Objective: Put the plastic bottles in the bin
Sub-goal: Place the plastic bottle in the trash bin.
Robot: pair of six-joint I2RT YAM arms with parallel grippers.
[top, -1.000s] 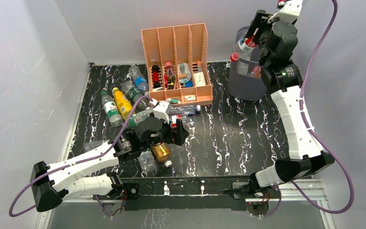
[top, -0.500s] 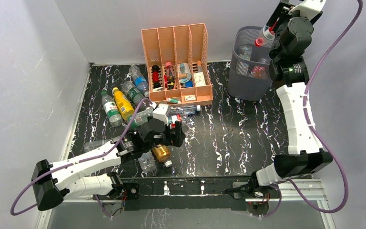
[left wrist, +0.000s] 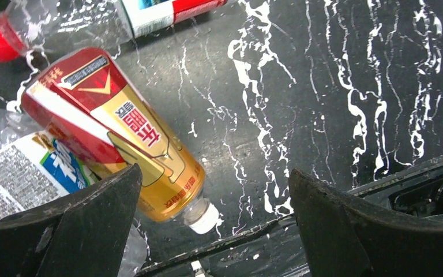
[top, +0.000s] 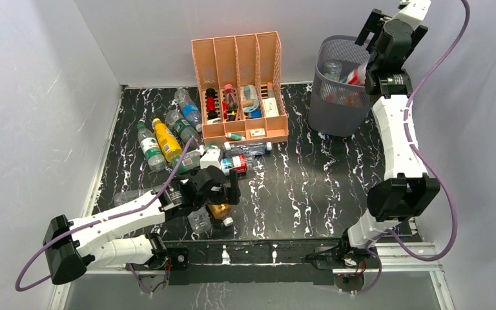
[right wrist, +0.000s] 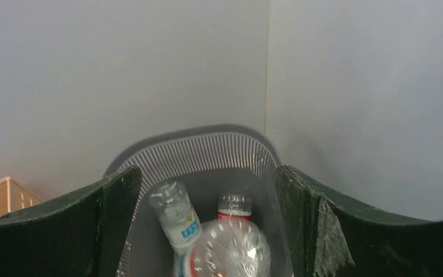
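Note:
My right gripper (top: 369,33) (right wrist: 206,173) hangs open above the bin (top: 333,123), a dark grey mesh basket at the back right. In the right wrist view a blurred clear bottle with a red label (right wrist: 231,245) lies loose in the bin (right wrist: 207,138) beside a clear bottle with a white and blue label (right wrist: 177,216). My left gripper (top: 225,192) (left wrist: 216,231) is open low over the table, with an amber bottle with a red and gold label (left wrist: 121,135) (top: 218,210) lying by its left finger. Several more plastic bottles (top: 166,139) lie at the left.
A peach four-slot organizer (top: 239,64) with small items stands at the back centre. A clear bottle with a red label (top: 240,161) lies in front of it. A crushed clear bottle (top: 200,223) lies near the front rail (top: 265,248). Grey walls close in the table.
My right gripper opened over the bin and the clear bottle it held dropped in. My left gripper moved nearer and lower, towards the amber bottle.

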